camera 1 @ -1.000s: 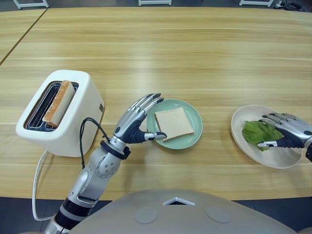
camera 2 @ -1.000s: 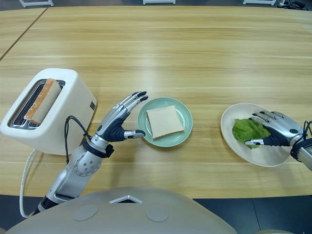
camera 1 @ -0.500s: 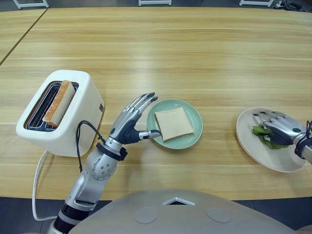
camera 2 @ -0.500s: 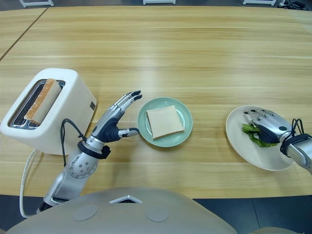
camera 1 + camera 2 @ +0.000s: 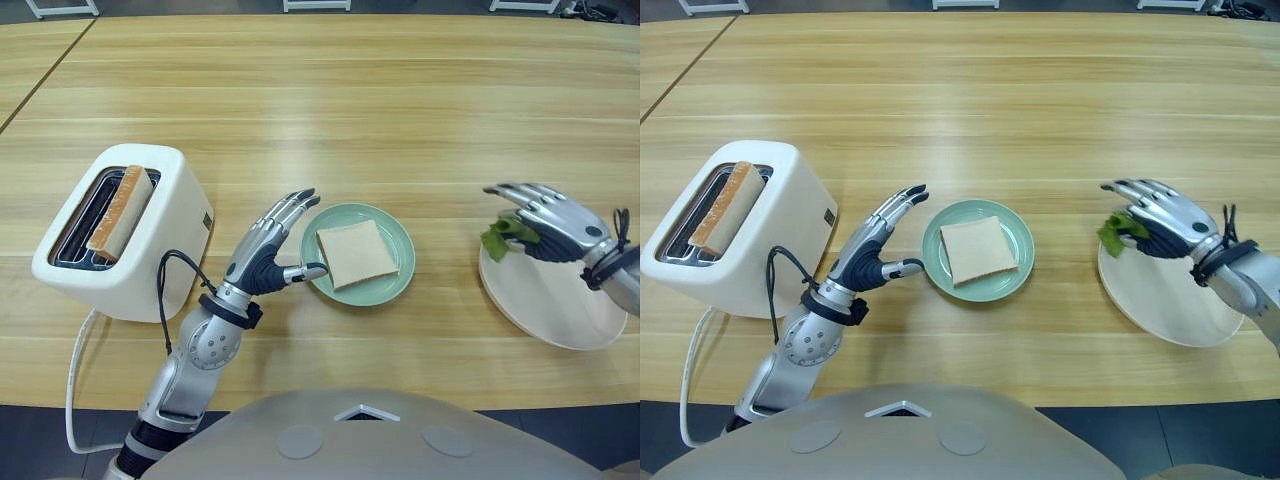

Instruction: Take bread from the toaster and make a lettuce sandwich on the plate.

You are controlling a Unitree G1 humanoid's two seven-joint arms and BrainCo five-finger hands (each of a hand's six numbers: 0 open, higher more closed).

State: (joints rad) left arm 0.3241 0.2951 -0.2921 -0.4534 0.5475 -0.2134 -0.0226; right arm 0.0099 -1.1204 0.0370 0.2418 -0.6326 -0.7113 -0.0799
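Observation:
A white toaster (image 5: 120, 235) stands at the left with one slice of bread (image 5: 122, 206) upright in its slot. A second slice of bread (image 5: 356, 253) lies flat on the green plate (image 5: 392, 285) in the middle. My left hand (image 5: 268, 257) rests open just left of that plate, fingers spread, holding nothing. My right hand (image 5: 545, 218) is above the left rim of the cream plate (image 5: 560, 305), still mostly open, holding a green lettuce leaf (image 5: 499, 236) that hangs below its fingers, clear of the plate.
The toaster's white cord (image 5: 78, 372) runs down off the table's front edge. Bare wooden tabletop (image 5: 330, 110) stretches behind the plates and between them.
My right hand took hold of the lettuce and lifted it off the cream plate, moving left and up. My left hand drew back slightly from the green plate.

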